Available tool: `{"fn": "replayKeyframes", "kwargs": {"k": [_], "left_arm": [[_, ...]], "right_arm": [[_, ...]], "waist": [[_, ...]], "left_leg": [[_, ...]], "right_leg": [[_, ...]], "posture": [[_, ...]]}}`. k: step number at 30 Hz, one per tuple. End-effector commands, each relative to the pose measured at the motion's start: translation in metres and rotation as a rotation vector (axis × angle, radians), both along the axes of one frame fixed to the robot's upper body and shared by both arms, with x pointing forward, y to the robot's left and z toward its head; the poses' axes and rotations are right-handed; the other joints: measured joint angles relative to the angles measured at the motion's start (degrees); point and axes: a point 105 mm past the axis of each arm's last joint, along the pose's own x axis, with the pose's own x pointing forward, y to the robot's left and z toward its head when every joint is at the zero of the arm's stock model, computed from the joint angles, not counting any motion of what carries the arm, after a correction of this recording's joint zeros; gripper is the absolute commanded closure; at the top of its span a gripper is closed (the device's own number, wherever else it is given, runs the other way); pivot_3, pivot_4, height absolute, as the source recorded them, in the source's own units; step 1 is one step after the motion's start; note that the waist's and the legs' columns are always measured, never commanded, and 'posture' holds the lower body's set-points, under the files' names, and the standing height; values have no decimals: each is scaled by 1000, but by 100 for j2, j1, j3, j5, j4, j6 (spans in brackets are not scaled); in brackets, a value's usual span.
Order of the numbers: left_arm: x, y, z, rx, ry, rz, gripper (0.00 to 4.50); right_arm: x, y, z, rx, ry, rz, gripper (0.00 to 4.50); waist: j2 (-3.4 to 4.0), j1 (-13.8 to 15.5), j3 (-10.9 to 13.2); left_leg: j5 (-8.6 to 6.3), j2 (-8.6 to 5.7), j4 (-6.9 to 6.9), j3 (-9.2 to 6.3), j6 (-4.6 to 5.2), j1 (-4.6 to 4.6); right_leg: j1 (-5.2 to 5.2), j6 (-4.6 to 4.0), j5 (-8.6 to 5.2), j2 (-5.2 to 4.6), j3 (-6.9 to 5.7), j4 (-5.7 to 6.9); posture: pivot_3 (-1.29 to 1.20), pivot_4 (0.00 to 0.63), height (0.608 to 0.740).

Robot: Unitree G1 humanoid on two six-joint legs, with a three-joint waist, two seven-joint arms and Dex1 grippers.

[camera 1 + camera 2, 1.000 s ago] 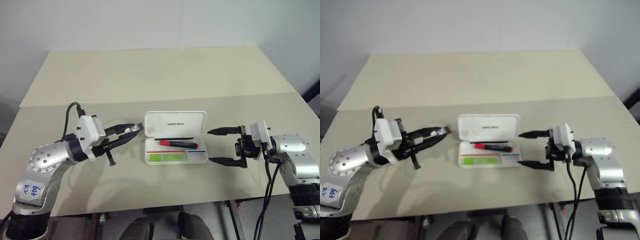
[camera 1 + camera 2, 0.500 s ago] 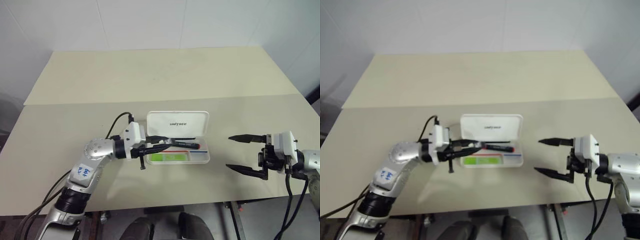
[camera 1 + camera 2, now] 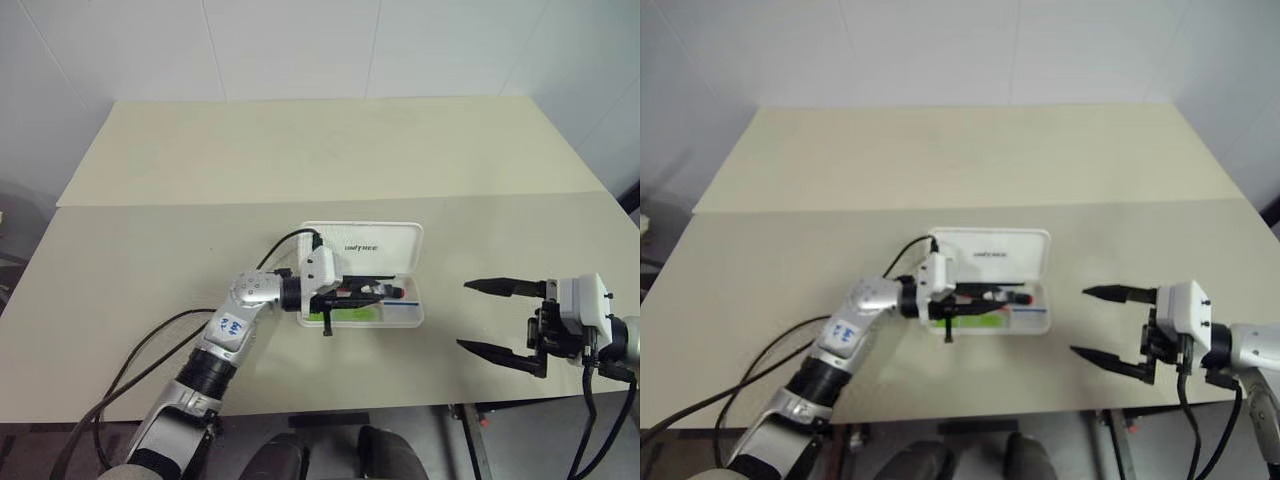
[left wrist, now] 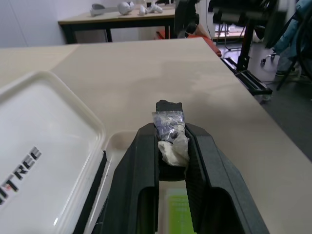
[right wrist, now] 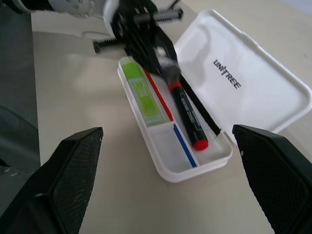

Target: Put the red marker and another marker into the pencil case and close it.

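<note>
1. Left gripper [image 3: 352, 294] nearly closed, reaching into the tray over the slim red-and-black marker [image 5: 186, 116]; grip unclear.
2. White hard-plastic hinged pencil case [image 3: 385, 243] open mid-table; flat lime-green item [image 5: 141, 95] inside. Probably light, rigid, slippery; push lid at free edge.
3. Right gripper [image 3: 502, 318] wide open, empty.

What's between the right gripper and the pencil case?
Nothing: in the left eye view, bare table separates the open right gripper from the pencil case. The right wrist view agrees.
</note>
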Motion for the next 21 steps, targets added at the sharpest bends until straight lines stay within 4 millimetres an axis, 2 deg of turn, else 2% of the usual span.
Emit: {"fn": "replayKeyframes", "kwargs": {"k": [1,6,10,21], "left_arm": [[2,-10,6,-8,-41,-15,4103],[3,-26,3,-9,-35,-38,4103],[-4,-39,0,-1,-30,-83,4103],[-4,-43,-14,42,-20,-75,4103]], "right_arm": [[-2,3,12,8,-50,0,0],[-1,7,11,16,-54,1,0],[-1,7,8,17,-50,-1,0],[-1,8,7,26,-56,-10,0]], "waist": [[0,-1,0],[-3,8,0],[-3,2,0],[-4,2,0]], "left_leg": [[0,0,0,0,0,0],[0,-1,3,0,1,-1],[1,-2,3,1,1,-1],[1,-1,7,1,1,0]], "right_leg": [[0,0,0,0,0,1],[1,2,1,-1,-1,1],[1,4,2,-1,0,1],[2,4,2,0,1,2]], "posture": [[0,150,740],[0,150,740],[0,150,740],[0,150,740]]}}
